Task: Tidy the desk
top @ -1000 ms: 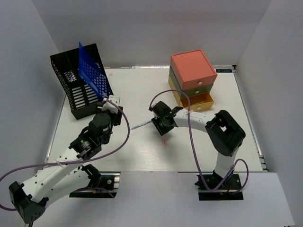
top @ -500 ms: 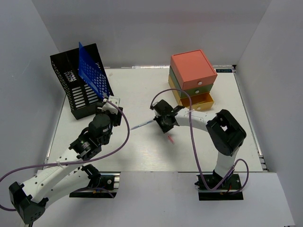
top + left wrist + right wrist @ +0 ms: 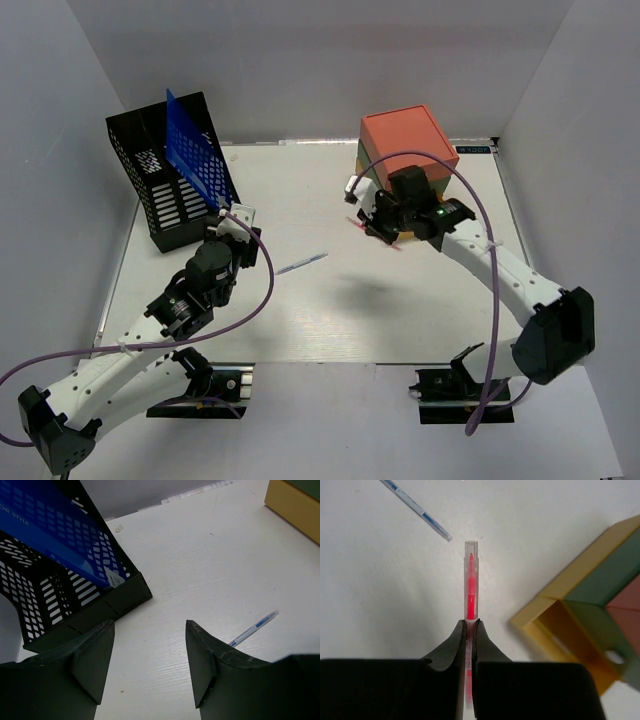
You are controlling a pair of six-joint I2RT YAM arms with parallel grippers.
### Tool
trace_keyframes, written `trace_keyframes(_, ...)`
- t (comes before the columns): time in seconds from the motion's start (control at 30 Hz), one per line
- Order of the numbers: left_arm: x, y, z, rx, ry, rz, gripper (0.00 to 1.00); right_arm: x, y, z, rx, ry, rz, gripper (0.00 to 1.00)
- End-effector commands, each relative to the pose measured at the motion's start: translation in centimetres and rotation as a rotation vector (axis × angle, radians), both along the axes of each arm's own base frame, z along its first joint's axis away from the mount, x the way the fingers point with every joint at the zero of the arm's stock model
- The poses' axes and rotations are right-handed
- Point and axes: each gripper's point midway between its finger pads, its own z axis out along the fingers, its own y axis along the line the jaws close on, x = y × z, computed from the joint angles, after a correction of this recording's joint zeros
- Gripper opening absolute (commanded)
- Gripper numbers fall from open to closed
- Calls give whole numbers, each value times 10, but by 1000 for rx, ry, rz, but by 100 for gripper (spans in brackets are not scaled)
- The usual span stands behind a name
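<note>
Top external, matte white desk, plain white walls around

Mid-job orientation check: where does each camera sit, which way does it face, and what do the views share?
Top external: high behind the bases, looking down on the desk; left arm and right arm show whole.
Left wrist: on the left arm, facing forward and down past the open left hand at the file rack and blue pen.
Right wrist: on the right arm, looking down past the right hand, shut on a red pen, beside the drawer box.
Shared: all three show the blue pen.
</note>
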Motion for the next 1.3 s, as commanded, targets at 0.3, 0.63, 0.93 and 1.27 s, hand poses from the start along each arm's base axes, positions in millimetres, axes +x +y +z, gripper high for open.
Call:
trace_keyframes(0.3, -2, -4, 1, -9, -12, -30, 69, 75, -50, 42, -372, -582, 356, 0)
trace_keyframes(0.63, -2, -3, 0, -4, -14, -27, 69, 121, -83, 17, -546, -631, 365, 0)
trace_keyframes(0.93, 0, -5, -4, 8, -3, -29, 69, 134, -107, -22, -591, -547, 389, 0)
trace_keyframes(1.27, 1, -7, -8, 16, 9, -31, 69, 129, -114, -48, -601, -500, 409, 45)
